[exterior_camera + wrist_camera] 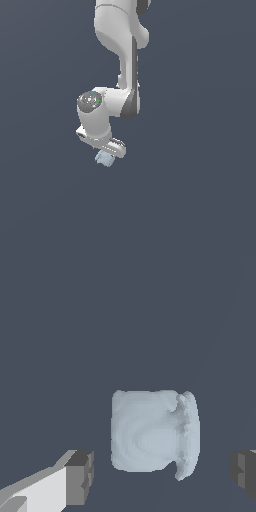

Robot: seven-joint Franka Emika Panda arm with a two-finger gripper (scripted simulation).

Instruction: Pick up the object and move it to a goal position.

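Lying on the dark grey tabletop (200, 200): a small pale blue-grey lump (152, 431), blocky with a ruffled ridge along one side. Sitting between the two dark fingertips (80, 476) of the claw (162, 473), gaps showing on both sides, so nothing gripping it. Claw spread wide open. In the exterior view, peeking out just below the white claw (107, 155), with the white arm (122, 60) reaching down from above.

Judging the step: lining up for the grasp, pick-up not yet done. Next move probably calling for a little more lowering, then closing evenly on the lump's flatter sides.

Hard to tell: remaining height above the tabletop. Fingertips partly cut off at the wrist view's edge. No goal marker showing anywhere.
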